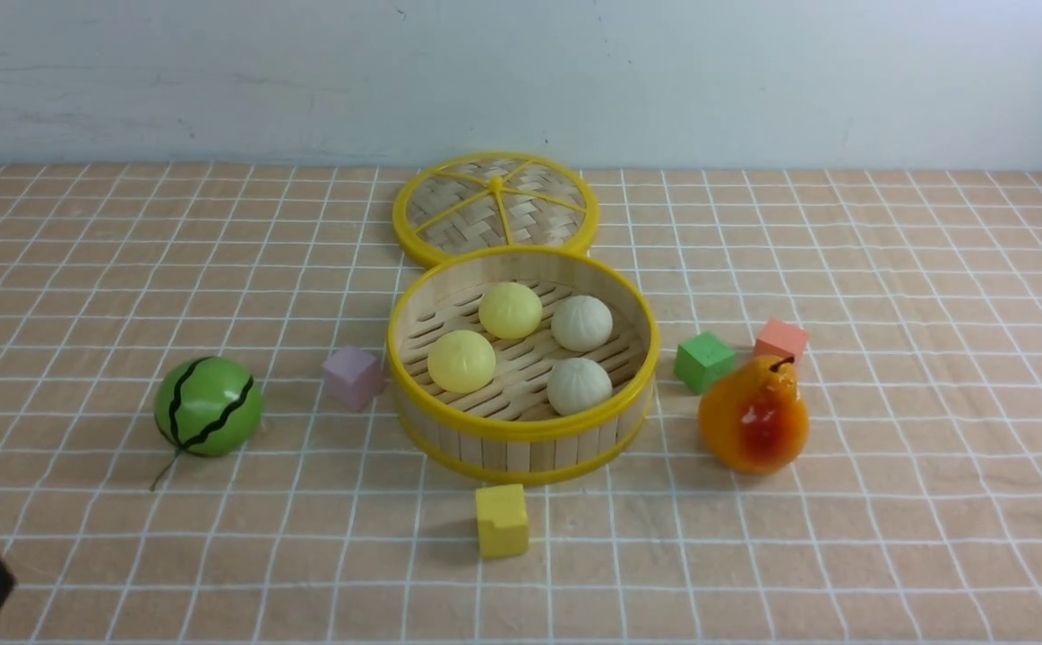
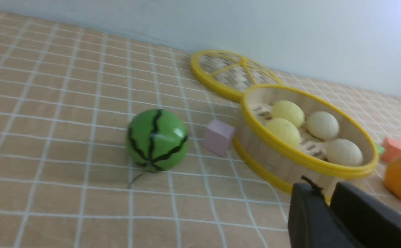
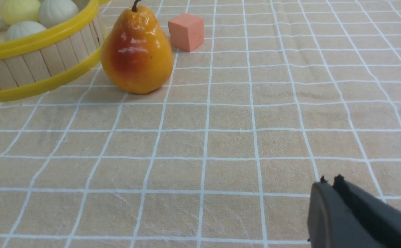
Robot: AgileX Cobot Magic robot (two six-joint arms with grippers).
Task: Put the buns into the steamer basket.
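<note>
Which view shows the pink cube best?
The right wrist view: the pink cube is large there, with its top and two sides clear. In the front view it sits small behind the pear. The left wrist view shows it blurred beside the basket.

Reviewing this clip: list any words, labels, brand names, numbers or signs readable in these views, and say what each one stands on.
None: no readable text in any view.
The steamer basket, its lid and the buns carry no print.
The watermelon ball shows only black wavy stripes, not letters.
The pear and the colored blocks, such as the yellow block, are plain.
The tablecloth has only a white grid.
</note>
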